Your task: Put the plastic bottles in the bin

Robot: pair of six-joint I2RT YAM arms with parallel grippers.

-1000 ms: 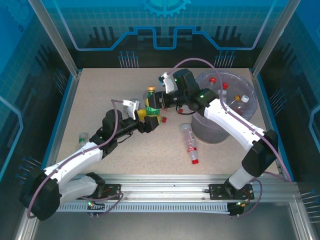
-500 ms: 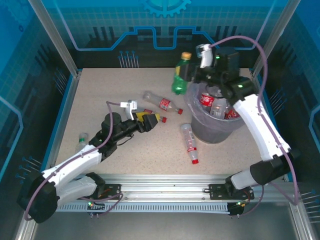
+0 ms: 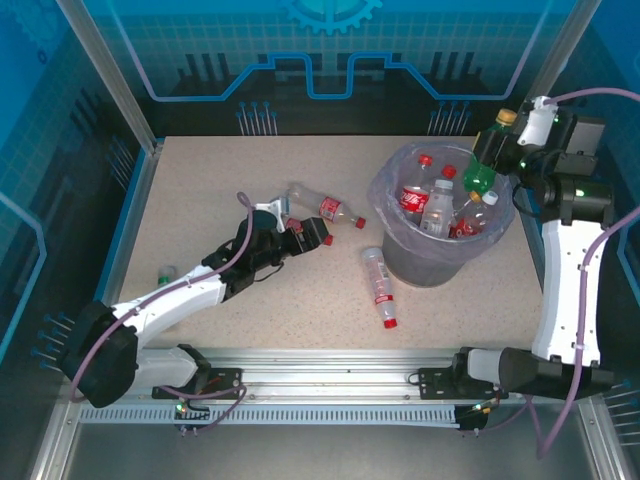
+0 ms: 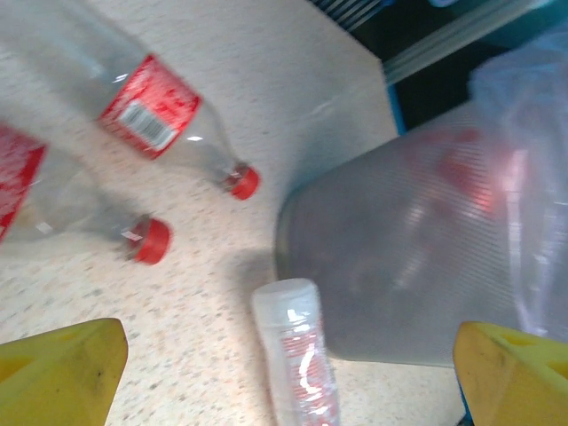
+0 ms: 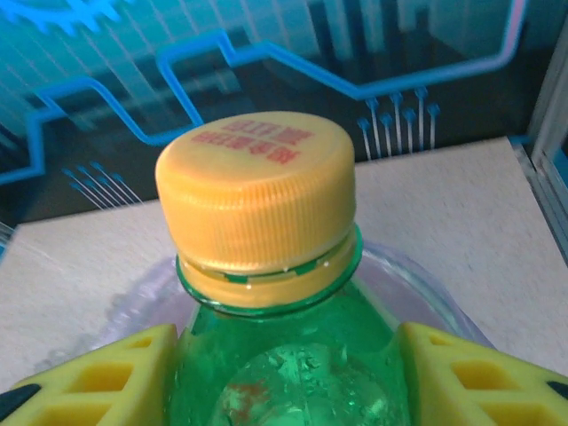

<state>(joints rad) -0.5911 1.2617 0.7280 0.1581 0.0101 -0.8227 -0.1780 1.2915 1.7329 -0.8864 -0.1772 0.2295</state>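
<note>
My right tool (image 5: 286,377) is clamped on the green bottle (image 5: 293,293) just below its yellow cap (image 5: 257,191), holding it cap-up above the far right rim of the bin (image 3: 440,262), where several bottles (image 3: 437,208) already lie. My left tool (image 3: 305,235) gapes wide and empty, low over the surface (image 3: 200,190) beside two red-capped bottles (image 4: 155,106). A third bottle (image 3: 378,285) lies by the bin.

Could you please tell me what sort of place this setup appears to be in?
Probably a purpose-built robot test cell rather than a home. An aluminium frame holds blue circuit-print panels around a speckled table, and the left arm and right arm are bolted to a rail.
</note>
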